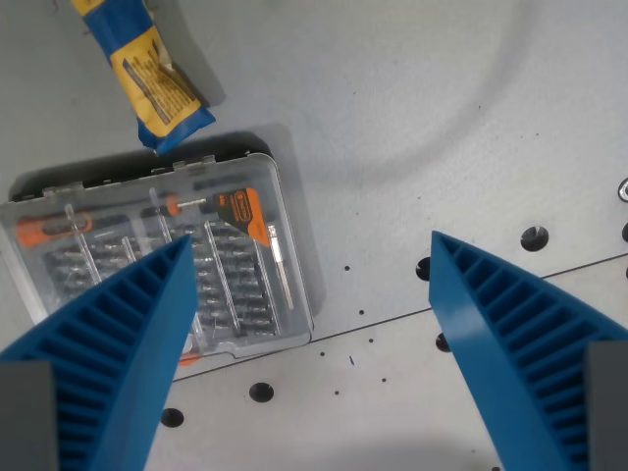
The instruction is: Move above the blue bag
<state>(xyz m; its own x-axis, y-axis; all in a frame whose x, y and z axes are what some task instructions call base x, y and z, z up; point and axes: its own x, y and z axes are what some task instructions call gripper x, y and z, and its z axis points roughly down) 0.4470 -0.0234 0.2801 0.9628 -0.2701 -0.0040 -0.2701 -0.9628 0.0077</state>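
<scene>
The blue bag, a blue and yellow packet with printed text, lies at the top left of the wrist view, partly cut off by the upper edge. My gripper is open, its two blue ribbed fingers spread wide at the bottom corners with nothing between them. The bag is well up and to the left of the gap between the fingertips.
A clear plastic case of screwdriver bits with orange-handled tools lies just below the bag, partly under my left finger. The grey table has bolt holes and a seam running across the lower right.
</scene>
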